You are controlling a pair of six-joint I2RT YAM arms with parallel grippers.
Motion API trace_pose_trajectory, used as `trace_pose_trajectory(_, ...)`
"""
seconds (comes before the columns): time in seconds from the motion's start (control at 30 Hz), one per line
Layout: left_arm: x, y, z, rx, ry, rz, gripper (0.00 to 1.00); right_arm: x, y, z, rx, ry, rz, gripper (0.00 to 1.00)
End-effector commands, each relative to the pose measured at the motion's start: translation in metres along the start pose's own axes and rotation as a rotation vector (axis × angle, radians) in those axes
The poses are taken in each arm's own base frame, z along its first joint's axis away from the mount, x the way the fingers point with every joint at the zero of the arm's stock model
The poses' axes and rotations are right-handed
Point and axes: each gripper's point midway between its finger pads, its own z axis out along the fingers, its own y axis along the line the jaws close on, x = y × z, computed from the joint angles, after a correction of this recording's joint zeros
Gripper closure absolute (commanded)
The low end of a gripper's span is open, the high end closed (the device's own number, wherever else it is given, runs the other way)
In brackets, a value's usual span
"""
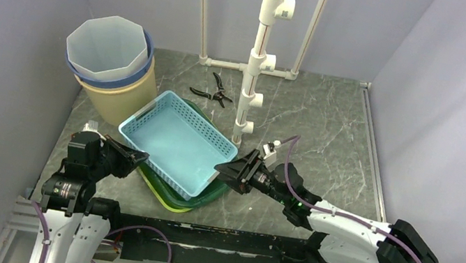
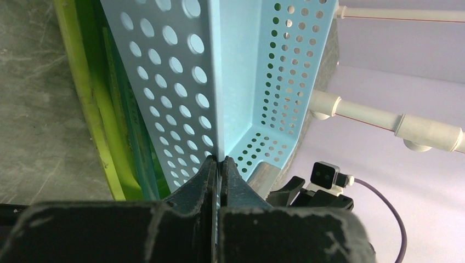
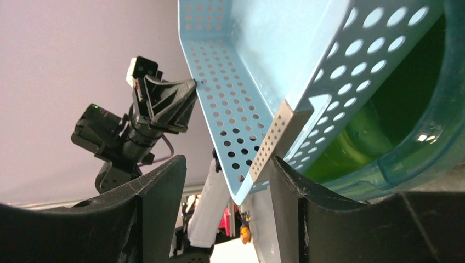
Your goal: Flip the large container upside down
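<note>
The blue basket (image 1: 179,141) sits tilted on top of the green tray (image 1: 194,202), open side up. At the tray's left edge the left gripper (image 1: 143,156) is pinched tight on the basket's wall, probably as an anchor for the flip. At the tray's right edge the right gripper (image 1: 222,171) straddles the rim, jaws apart, gripping nothing yet, likely lining up a second hold.

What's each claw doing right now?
Left claw: closed, pinching the wall of the blue basket.
Right claw: open, straddling the basket's rim, not gripping it.
</note>
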Motion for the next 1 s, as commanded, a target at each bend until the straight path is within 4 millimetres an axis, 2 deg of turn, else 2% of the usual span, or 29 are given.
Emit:
trace_pose_trajectory(0.0,0.001,-0.019,-0.009,0.078,0.008,-0.008,0.97,-0.013,0.008,-0.004,-0.038,-0.085,0.002,0.38)
trace_pose_trajectory(0.3,-0.001,-0.027,-0.014,0.087,0.005,0.008,0.97,-0.01,0.0,0.004,-0.007,-0.057,0.015,0.37)
trace_pose_trajectory(0.47,0.0,-0.029,-0.016,0.098,0.007,0.014,0.97,-0.008,0.004,0.01,-0.015,-0.035,-0.012,0.36)
trace_pose_trajectory(0.63,0.005,-0.03,-0.015,0.108,0.034,-0.014,0.97,-0.009,0.012,0.017,-0.049,-0.036,-0.009,0.38)
trace_pose_trajectory(0.83,0.01,-0.036,-0.02,0.158,0.055,-0.073,0.97,-0.018,0.04,0.011,-0.264,-0.086,0.057,0.47)
trace_pose_trajectory(0.97,0.008,-0.032,-0.021,0.134,0.038,-0.063,0.97,-0.015,0.045,0.015,-0.317,-0.058,0.077,0.51)
